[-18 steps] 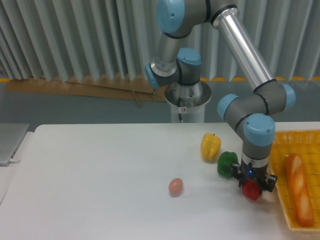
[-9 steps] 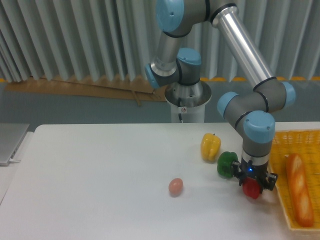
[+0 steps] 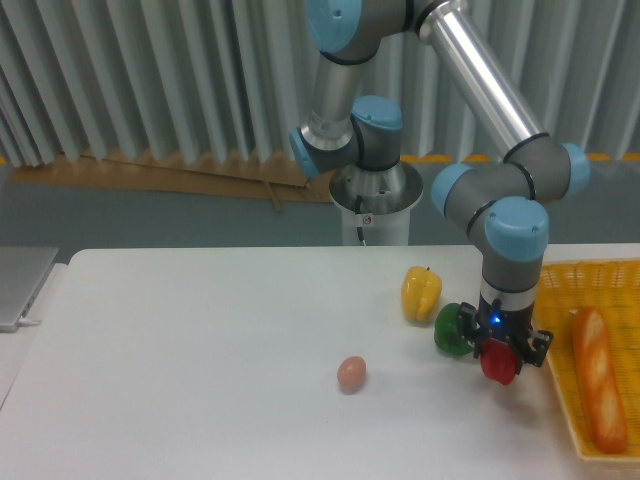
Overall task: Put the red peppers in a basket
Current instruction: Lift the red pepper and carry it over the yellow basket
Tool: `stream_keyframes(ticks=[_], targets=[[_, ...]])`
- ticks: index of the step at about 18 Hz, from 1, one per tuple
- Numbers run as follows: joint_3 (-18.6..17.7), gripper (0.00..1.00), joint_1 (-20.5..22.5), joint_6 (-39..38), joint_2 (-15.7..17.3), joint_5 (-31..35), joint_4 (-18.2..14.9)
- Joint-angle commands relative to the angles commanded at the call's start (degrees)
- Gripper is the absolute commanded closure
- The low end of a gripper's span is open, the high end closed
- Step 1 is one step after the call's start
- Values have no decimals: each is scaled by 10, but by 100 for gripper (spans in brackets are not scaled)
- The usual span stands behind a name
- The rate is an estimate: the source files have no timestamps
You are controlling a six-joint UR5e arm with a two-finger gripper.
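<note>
- Pepper (image 3: 497, 364) (red) now sits higher in frame than a sec ago and the arm has shifted up w/ it, so you've got lift-off from the table (image 3: 200, 330).
- Gripper (image 3: 499, 361) is about half open round the pepper, fingers either side; grasp looks to have held through the lift.
- Means for you: pick looks done, carry to the basket (image 3: 610, 275) is next. My read only, not seen.
- Pepper's spot: in the gripper, just above the table, between the green pepper (image 3: 454, 328) and the basket's near rim, not yet over the rim.
- Basket at right edge of frame, partly cut off; a bread loaf (image 3: 598, 376) lies along its middle. Free mesh shows either side of it.
- Watch the green pepper: just beside the gripper's left-of-frame side, can't tell if touching. Moving rightward takes you away from it, so low risk.
- Yellow pepper (image 3: 421, 291) further back, an egg (image 3: 351, 373) well apart to frame-left; neither in your path.
- Main snag: basket rim and the loaf. Clear the rim w/ enough height, then drop beside the loaf, not on it.
</note>
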Motion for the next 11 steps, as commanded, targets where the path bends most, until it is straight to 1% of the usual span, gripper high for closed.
stream_keyframes(ticks=[2,4,7,11], targets=[[0,48,-2,18,1,-7,-1],[0,48,1,40,10,-18,-2],[4,48,3,47,13,-19,-16],[6,48,25,108,24,-24,-23]])
